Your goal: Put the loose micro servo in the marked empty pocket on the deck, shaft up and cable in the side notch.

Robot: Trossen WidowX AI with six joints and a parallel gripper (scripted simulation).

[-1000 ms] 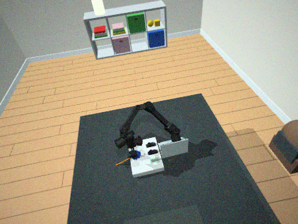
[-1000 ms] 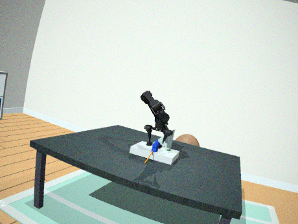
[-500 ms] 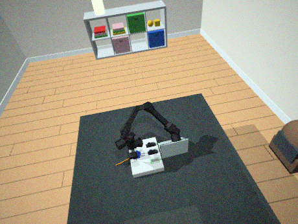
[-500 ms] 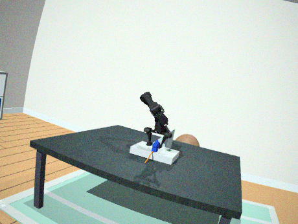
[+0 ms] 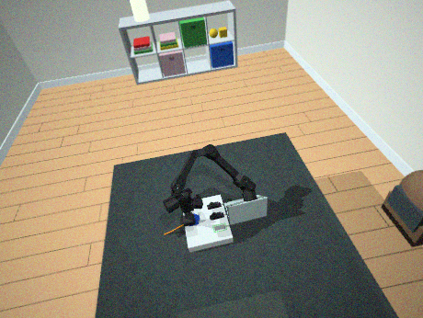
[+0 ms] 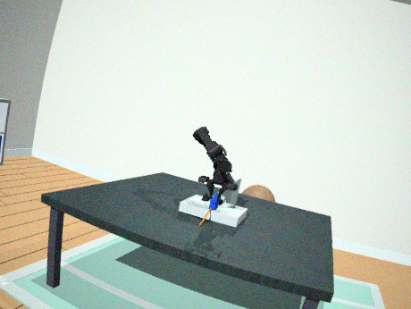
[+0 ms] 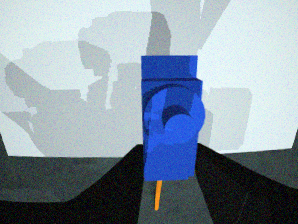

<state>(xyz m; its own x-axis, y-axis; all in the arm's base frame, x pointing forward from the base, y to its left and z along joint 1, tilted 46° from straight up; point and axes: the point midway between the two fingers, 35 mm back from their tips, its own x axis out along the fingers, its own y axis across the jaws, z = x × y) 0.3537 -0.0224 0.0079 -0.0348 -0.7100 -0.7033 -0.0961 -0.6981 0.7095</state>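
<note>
The blue micro servo (image 5: pixel 197 219) (image 6: pixel 213 203) (image 7: pixel 172 162) is at the side edge of the white deck (image 5: pixel 209 244) (image 6: pixel 230 220) (image 7: pixel 270 125). Its round output shaft faces the wrist camera. Its orange cable (image 5: pixel 172 230) (image 6: pixel 205 217) (image 7: pixel 158 196) sticks out past the deck's edge. My gripper (image 5: pixel 193 220) (image 6: pixel 213 200) (image 7: pixel 168 150) is shut on the servo, with one dark finger against each long side. Whether the servo's underside touches the deck is hidden. A green-marked spot (image 5: pixel 220 225) lies on the deck, away from the servo, toward the grey panel; the pocket's details are too small to tell.
Two black parts (image 5: pixel 214 205) (image 5: pixel 216 215) stand on the deck beside the gripper. An upright grey panel (image 5: pixel 248 210) stands along the deck's far side, in front of the arm's base. The deck rests on a dark table (image 5: pixel 152 276) (image 6: pixel 277 241).
</note>
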